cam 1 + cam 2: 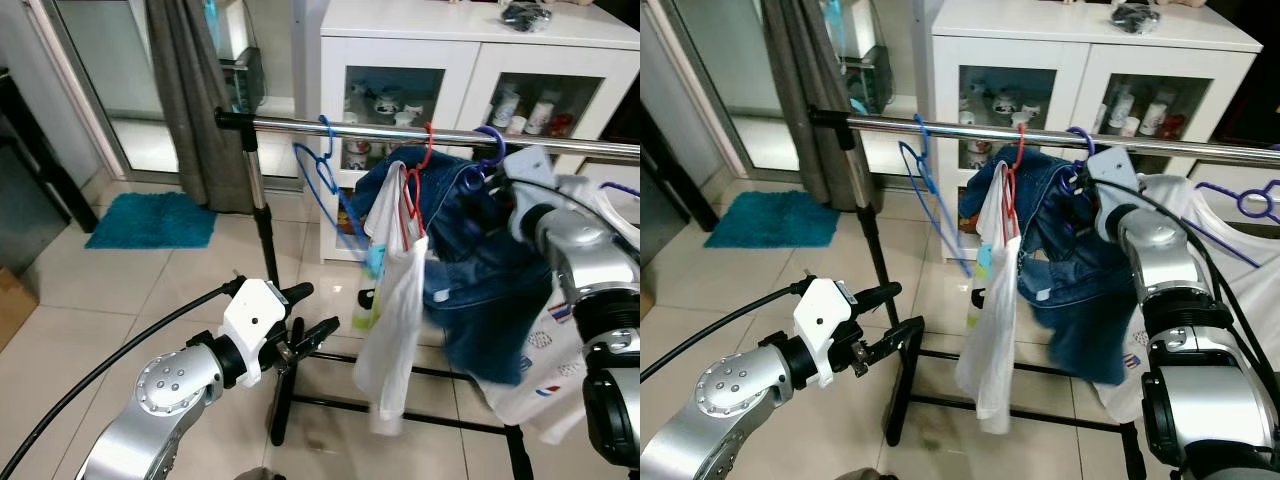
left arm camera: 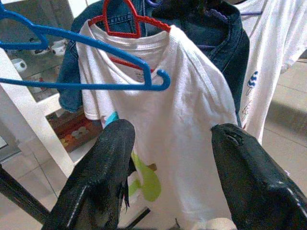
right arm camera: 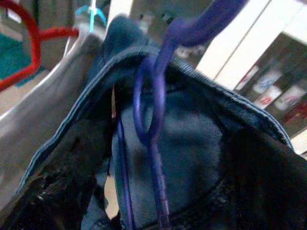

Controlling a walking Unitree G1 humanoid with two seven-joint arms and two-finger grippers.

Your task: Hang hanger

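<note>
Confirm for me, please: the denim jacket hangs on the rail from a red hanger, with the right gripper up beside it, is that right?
Not quite. The denim jacket hangs from the purple hanger, as the right wrist view shows; the red hanger carries the white T-shirt. The rail and the right gripper beside it are as you say.

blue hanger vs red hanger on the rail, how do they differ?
The blue hanger hangs bare and tilted; the red hanger carries a white T-shirt. Blue sits further toward the rail end by the post, red beside the denim garment. Both hook over the rail.
</note>
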